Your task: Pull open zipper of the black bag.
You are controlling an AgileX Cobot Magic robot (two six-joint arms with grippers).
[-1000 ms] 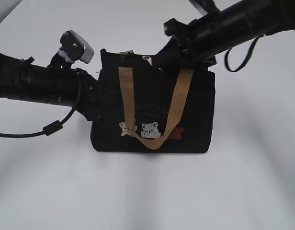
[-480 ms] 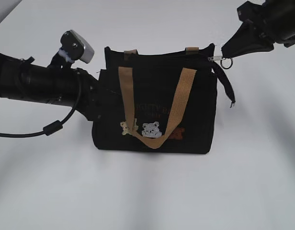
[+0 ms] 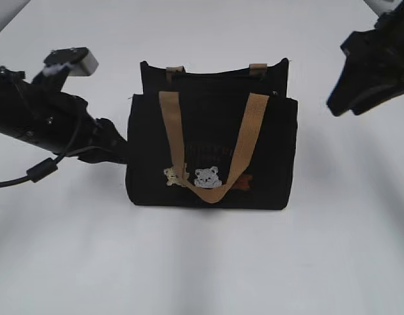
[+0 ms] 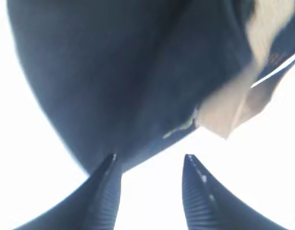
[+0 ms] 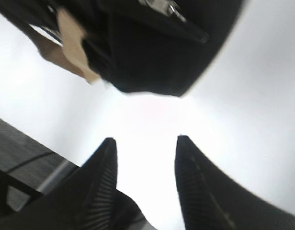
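Both grippers, left (image 4: 147, 184) and right (image 5: 145, 179), hang spread and empty beside the soft, light black bag (image 3: 212, 151); its small silver zipper pull (image 5: 163, 7) is the place to grip.

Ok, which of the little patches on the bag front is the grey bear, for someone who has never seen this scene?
Start at the black bag standing in the middle of the white table. On its front, follow the tan webbing handle down to the bottom of its loop. The grey bear patch sits just above that loop: pale grey, between a cream patch on its left and a darker orange one on its right.
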